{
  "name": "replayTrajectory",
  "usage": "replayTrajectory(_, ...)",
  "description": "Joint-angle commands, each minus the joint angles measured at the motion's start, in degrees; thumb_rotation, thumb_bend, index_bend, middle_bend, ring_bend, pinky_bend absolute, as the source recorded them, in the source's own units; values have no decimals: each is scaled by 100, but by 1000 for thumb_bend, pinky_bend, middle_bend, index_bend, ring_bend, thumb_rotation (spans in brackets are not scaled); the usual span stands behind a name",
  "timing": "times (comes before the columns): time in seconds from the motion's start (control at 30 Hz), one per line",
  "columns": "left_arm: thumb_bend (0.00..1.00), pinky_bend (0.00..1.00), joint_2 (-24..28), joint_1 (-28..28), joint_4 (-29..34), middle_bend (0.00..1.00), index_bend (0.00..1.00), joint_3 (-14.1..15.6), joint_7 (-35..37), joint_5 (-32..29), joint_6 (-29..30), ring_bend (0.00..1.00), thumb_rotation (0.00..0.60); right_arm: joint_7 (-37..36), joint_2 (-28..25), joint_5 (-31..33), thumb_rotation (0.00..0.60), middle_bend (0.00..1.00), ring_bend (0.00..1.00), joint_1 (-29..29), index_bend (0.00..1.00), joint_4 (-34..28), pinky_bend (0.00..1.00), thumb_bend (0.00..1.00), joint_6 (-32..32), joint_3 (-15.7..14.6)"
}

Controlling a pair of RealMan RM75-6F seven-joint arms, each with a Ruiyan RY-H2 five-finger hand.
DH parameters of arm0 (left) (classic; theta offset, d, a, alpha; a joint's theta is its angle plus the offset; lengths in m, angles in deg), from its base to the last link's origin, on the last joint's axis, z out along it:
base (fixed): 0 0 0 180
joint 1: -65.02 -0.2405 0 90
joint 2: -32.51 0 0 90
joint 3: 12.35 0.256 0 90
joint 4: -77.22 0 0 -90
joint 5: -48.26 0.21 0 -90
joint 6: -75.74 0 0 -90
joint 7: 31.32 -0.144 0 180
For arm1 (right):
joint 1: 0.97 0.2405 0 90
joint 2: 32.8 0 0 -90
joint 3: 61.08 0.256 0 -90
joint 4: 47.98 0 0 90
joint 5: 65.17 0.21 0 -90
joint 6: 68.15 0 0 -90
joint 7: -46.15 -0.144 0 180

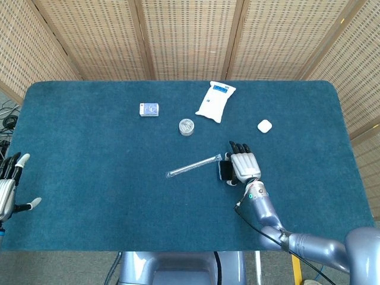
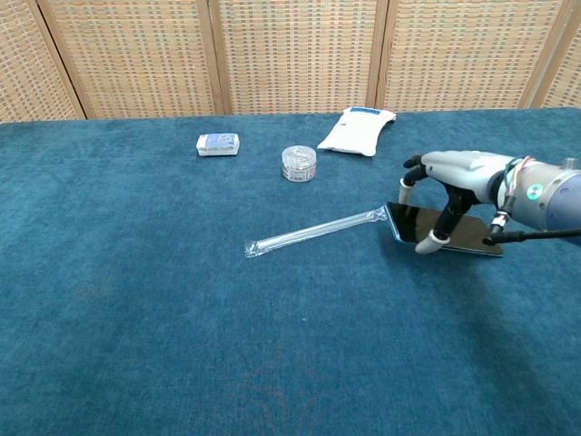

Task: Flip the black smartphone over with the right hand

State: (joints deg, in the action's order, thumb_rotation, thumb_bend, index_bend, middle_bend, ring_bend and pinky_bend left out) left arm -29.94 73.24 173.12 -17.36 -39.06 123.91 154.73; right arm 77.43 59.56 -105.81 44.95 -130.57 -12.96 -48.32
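**Phone tipped up under the right hand, long axis running left to right**

The flat black glossy smartphone [image 2: 442,233] is sitting just right of the long clear plastic-wrapped straw [image 2: 314,232], with its near-straw edge lifted off the blue carpeted table [image 2: 182,318] and almost touching the straw's right tip. The right hand [image 2: 451,186] is arching over it, fingers spread and curled down along the phone's far side and the thumb pressing on its near side, so the phone is being pinched across its width. In the head view the right hand [image 1: 243,165] is covering most of the phone [image 1: 224,171]. The phone's long axis is lying left to right, away from the straw. The left hand [image 1: 9,189] is hanging far off at the table's left edge, fingers apart, holding nothing, so the right is much the nearer.
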Motion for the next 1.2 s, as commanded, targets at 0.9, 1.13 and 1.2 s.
replayTrajectory(0.9, 0, 0, -6, 7, 41, 0, 0, 49, -59, 74, 16, 0, 600, -4040, -1557, -2304, 600, 0, 0, -1211, 0, -572, 0, 260, -401, 43)
replayTrajectory(1.13, 0, 0, 27, -30, 95, 0, 0, 53, -19, 129, 105, 0, 600, -4622, -2147, -2837, 600, 0, 0, -1471, 0, -120, 0, 260, -484, -179)
replayTrajectory(1.2, 0, 0, 40, -42, 105, 0, 0, 64, 1, 158, 126, 0, 600, -4862, -2276, -2944, 600, 0, 0, -1572, 0, 52, 0, 260, -486, -245)
